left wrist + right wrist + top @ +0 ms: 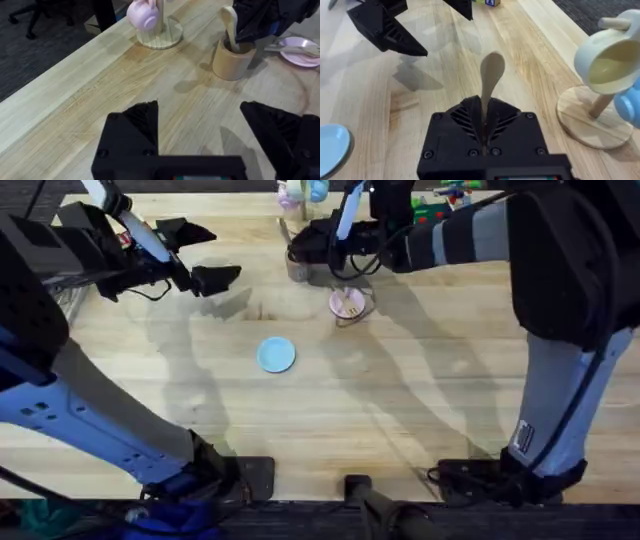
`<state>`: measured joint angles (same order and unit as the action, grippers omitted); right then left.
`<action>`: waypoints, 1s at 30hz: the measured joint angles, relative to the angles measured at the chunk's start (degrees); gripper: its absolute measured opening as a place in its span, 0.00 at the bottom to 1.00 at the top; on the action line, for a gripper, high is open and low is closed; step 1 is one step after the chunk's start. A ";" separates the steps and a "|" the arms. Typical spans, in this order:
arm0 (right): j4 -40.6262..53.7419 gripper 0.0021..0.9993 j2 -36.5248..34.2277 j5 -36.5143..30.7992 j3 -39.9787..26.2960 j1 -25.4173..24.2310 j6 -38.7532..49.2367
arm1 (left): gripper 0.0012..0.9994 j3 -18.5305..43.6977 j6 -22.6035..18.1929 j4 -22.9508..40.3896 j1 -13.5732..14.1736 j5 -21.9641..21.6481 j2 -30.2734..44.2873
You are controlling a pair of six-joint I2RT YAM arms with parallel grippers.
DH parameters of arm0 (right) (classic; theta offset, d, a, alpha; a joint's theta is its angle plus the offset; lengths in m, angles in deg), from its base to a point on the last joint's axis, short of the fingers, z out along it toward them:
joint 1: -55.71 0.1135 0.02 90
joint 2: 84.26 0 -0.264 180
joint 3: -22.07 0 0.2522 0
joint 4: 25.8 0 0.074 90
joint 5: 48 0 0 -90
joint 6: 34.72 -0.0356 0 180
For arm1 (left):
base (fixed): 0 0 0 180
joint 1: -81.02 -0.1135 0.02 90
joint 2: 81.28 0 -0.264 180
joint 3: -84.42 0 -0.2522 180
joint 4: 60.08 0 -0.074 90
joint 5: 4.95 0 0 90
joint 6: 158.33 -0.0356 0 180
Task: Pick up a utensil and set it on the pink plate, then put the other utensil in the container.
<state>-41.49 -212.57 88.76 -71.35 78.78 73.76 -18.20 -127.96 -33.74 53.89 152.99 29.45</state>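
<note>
The right gripper [484,117] pinches the spoon [491,75] by its handle, bowl end up, over the cup [232,61] at the table's far middle. The fork [295,48] lies on the pink plate [347,304] just right of the cup. The left gripper [200,132] hovers wide open, far left.

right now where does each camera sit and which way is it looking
overhead: above the bases, facing down and forward; both arms over the table.
left wrist: on the left arm, its open left claw below, facing the container.
right wrist: on the right arm, over the right claw clamping the spoon.
Shared: both wrist views show the spoon.
</note>
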 joint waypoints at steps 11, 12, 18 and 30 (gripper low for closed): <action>-0.02 0.78 -0.02 0.00 0.00 0.00 0.02 | 0.99 0.00 0.00 0.00 0.00 -0.01 -0.01; 0.00 0.91 -0.02 0.00 0.00 0.00 0.02 | 0.99 0.00 0.00 0.00 0.00 0.00 0.00; -0.06 1.00 -0.02 0.00 0.00 0.00 0.22 | 0.99 0.00 0.02 0.00 0.00 0.00 0.00; 4.40 0.99 1.74 -0.08 0.16 -0.02 0.20 | 0.99 0.00 0.87 0.33 0.00 -0.12 -0.65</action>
<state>-37.09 -210.83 88.68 -71.19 78.75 73.96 -18.20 -127.09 -33.41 53.89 152.87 28.80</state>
